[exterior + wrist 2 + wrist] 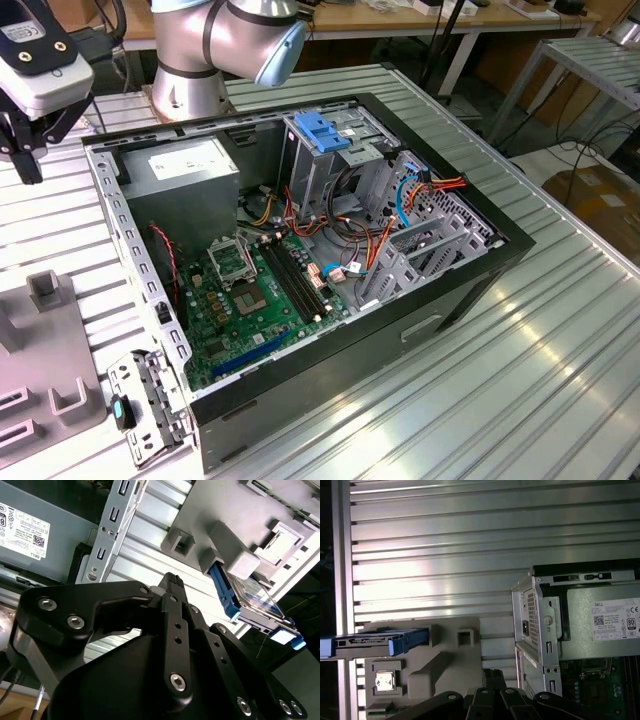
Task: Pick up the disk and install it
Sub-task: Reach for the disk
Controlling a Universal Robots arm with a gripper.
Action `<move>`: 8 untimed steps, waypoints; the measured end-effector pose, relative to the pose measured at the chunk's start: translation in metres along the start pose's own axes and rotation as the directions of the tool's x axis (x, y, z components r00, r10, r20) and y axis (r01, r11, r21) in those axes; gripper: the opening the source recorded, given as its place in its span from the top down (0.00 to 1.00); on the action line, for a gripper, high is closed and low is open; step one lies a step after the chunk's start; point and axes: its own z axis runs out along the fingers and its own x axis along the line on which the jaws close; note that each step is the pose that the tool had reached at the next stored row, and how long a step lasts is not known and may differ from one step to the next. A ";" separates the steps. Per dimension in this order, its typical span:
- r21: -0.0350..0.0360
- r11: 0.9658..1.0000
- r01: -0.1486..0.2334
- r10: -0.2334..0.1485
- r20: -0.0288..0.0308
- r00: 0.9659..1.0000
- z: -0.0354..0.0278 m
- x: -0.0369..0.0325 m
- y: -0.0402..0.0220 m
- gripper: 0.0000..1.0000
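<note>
Tool [172,580] hangs over the counter [520,400] at the exterior view's left, fingers drawn together, nothing held. Disk [375,642] sits on edge in a slot of the grey holder [445,665] on the counter, blue rails showing, one end sticking out past the holder; tool is apart from it. Open computer case [470,290] lies on its side beside the holder. Inside it: power supply [185,170], green motherboard [250,310], grey drive cage [320,175] topped by a light-blue latch plate [322,130], and loose cables. Metal bracket [150,400] lies on the counter just beside the case.
</note>
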 end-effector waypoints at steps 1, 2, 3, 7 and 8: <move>0.000 1.000 0.000 0.000 0.000 1.000 0.0001 0.0009 -0.0001 0.89; 0.000 1.000 0.000 0.000 0.000 1.000 0.0001 0.0015 -0.0001 0.89; 0.000 1.000 0.000 0.000 0.000 1.000 0.0001 0.0019 -0.0002 0.89; 0.000 1.000 0.000 0.000 -0.001 1.000 0.0002 0.0050 -0.0004 0.89; 0.000 1.000 0.000 0.000 -0.001 1.000 0.0002 0.0055 -0.0004 0.89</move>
